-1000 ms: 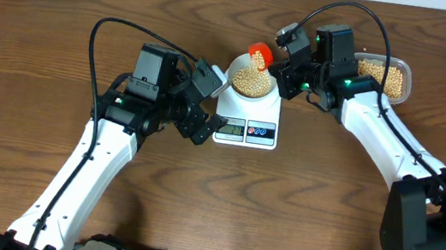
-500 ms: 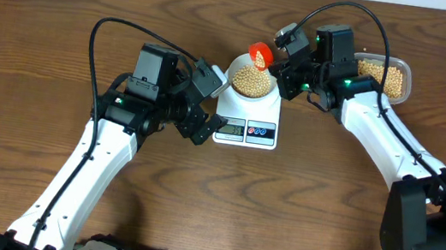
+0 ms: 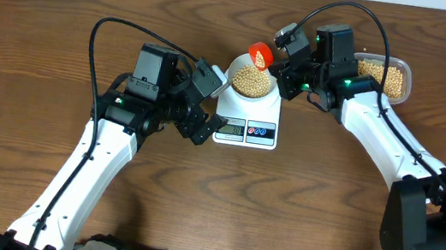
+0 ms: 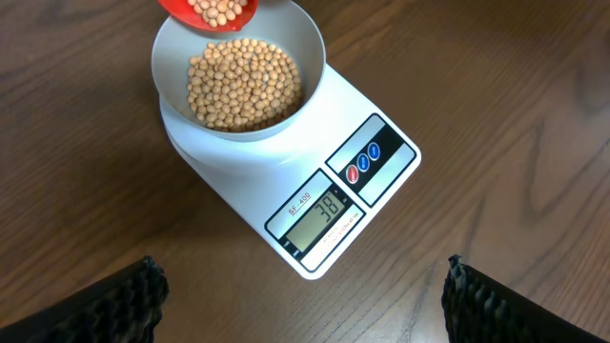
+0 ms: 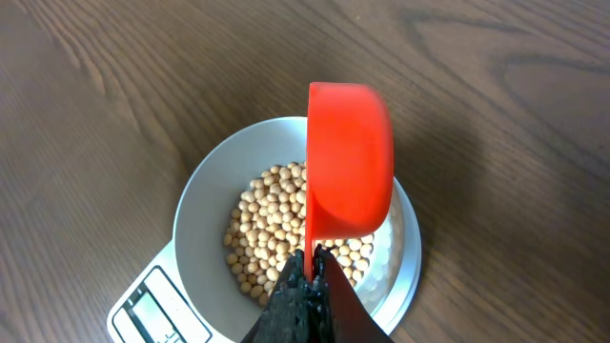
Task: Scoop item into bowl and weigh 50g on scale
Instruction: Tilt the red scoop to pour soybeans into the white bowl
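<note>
Left gripper (image 3: 208, 104): jaws wide, holding nothing, just before the scale (image 4: 250, 186). The scale is flat white plastic; its display (image 4: 319, 214) reads 38. On it stands a smooth round white bowl (image 4: 310, 48) holding a heap of small matte tan beans (image 4: 243, 86). Right gripper (image 5: 310, 278) is clamped on the handle of a glossy red scoop (image 5: 351, 157), which sits over the bowl's rim with a few beans in it. Farther right, a clear tub (image 3: 405, 78) holds more beans on the wood-grain table (image 3: 45, 32).

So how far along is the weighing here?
Done: the bowl sits on the scale with a layer of beans. In hand: the right gripper is shut on a red scoop tilted over the bowl, beans in it. Left: the display seems to read 38, short of 50, so more beans are needed. The left gripper hangs open beside the scale.
</note>
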Available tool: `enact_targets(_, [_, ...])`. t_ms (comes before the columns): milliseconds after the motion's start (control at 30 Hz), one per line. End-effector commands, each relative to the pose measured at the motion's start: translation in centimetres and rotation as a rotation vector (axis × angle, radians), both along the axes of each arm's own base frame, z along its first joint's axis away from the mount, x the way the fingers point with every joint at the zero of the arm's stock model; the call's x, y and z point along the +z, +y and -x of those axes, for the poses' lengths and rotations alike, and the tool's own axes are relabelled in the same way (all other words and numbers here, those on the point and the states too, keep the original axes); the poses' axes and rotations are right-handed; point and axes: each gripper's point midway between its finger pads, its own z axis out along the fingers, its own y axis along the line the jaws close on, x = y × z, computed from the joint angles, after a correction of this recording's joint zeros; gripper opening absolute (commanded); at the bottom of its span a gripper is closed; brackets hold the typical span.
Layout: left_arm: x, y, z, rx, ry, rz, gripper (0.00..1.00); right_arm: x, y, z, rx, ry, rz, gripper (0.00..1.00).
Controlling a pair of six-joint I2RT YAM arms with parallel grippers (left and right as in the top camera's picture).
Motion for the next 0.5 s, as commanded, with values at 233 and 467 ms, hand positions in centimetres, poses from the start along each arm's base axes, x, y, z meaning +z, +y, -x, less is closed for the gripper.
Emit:
enact_targets(233, [-0.26,-0.05,0.2,-0.011,0.003,-0.002,0.95,-0.33,0.31,0.16,0.016,-0.005,0.013,0.01])
enact_targets(467, [-0.26,-0.05,0.2,-0.011,0.003,-0.002,0.95,-0.35,0.32,0.19,0.097,-0.08,0.069,0.01])
